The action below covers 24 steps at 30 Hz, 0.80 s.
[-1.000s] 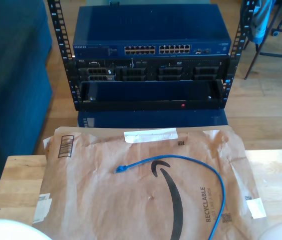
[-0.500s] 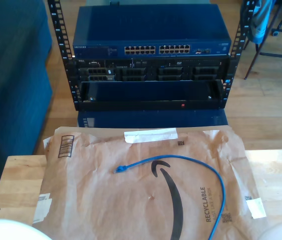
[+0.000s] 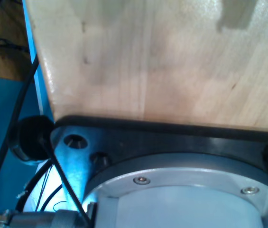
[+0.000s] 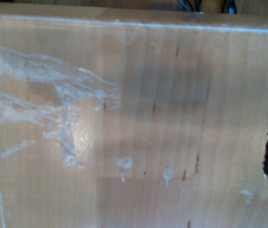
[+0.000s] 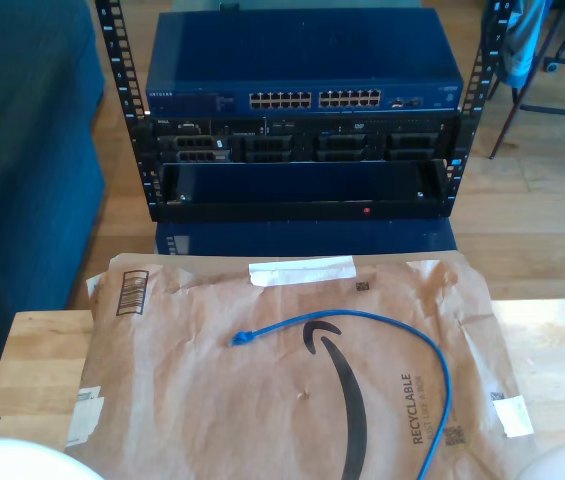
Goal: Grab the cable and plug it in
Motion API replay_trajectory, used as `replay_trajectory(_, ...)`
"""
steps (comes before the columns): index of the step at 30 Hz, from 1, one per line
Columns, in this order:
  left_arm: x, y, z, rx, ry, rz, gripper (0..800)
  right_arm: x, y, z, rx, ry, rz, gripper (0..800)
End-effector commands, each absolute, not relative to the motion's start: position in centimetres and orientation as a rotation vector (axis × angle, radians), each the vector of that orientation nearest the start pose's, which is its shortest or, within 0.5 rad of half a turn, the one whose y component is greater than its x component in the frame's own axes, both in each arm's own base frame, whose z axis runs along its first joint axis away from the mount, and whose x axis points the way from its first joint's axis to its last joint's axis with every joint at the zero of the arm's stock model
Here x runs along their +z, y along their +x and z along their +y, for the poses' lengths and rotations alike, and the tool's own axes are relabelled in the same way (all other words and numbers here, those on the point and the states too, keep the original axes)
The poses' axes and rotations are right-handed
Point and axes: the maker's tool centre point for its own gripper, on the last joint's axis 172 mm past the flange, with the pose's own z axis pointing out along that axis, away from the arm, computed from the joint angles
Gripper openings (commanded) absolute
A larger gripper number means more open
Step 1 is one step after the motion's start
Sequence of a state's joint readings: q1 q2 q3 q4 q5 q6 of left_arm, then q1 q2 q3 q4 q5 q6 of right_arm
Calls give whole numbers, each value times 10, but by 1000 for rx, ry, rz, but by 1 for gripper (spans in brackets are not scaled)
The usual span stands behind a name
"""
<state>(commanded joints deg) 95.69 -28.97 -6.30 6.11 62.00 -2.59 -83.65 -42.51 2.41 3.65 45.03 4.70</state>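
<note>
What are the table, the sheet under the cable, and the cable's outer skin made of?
Table: pale wood, lightly glossy, with visible grain.
Sheet: creased brown paper, matte, with printed logo and recycling text.
Cable: bright blue smooth jacket, probably plastic; the plug end is too small to judge.

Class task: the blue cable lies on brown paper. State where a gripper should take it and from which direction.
Grip the cable just behind its plug, coming straight down from above. It lies flat on the paper, and the plug end is free, nearest the switch.
</note>
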Motion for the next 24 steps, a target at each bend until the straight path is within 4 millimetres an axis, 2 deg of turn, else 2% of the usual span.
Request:
replay_trajectory(5,38,-34,118,-537,1901,2077,800,33,29,-181,65,-2135,2178,797)
replay_trajectory(6,44,-35,124,-533,1900,2092,800,39,30,-182,70,-2127,2177,796)
replay_trajectory(10,67,-38,124,-594,1838,2101,800,77,33,-188,120,-2106,2145,796)
replay_trajectory(14,71,-39,124,-605,1833,2100,800,100,37,-199,119,-2044,2205,796)
replay_trajectory(17,72,-39,126,-611,1824,2116,800,110,41,-208,99,-2000,2265,794)
replay_trajectory(20,89,-37,141,-610,1853,2113,800,124,56,-217,73,-1997,2294,794)
replay_trajectory(24,121,-12,169,-657,1912,2157,800,140,80,-219,67,-1993,2313,793)
